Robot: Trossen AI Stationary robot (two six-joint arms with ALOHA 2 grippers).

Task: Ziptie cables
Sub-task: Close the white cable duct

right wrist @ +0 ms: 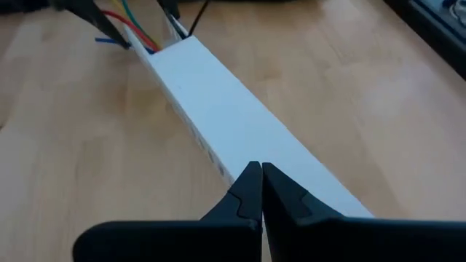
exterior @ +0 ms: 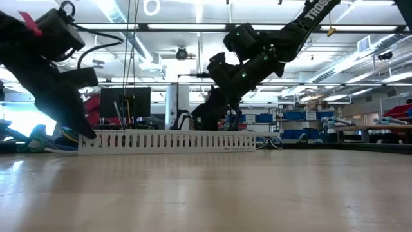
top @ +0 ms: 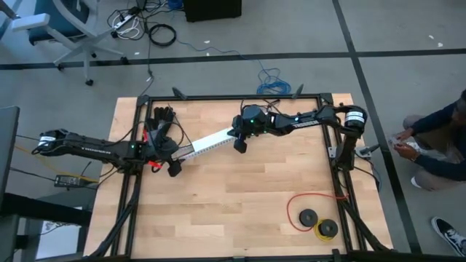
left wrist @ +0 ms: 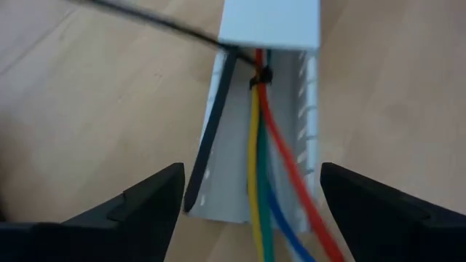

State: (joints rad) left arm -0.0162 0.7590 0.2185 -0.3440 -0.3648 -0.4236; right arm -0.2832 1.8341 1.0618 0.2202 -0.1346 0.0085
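The long white slotted plastic channel (left wrist: 256, 138) on the wooden table (top: 240, 196) holds the thin coloured cables (left wrist: 261, 182), red, yellow, green, blue. Left fingers (left wrist: 138, 207) open at its end; right fingers (right wrist: 256, 191) closed above its lid.

Two black spools and loose wire on the table (top: 240, 204); white channel (top: 211, 143) crossing its middle

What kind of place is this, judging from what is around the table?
Probably a robotics lab or workshop: ceiling strip lights, shelves with blue bins, a computer monitor, and loose cords on the floor.
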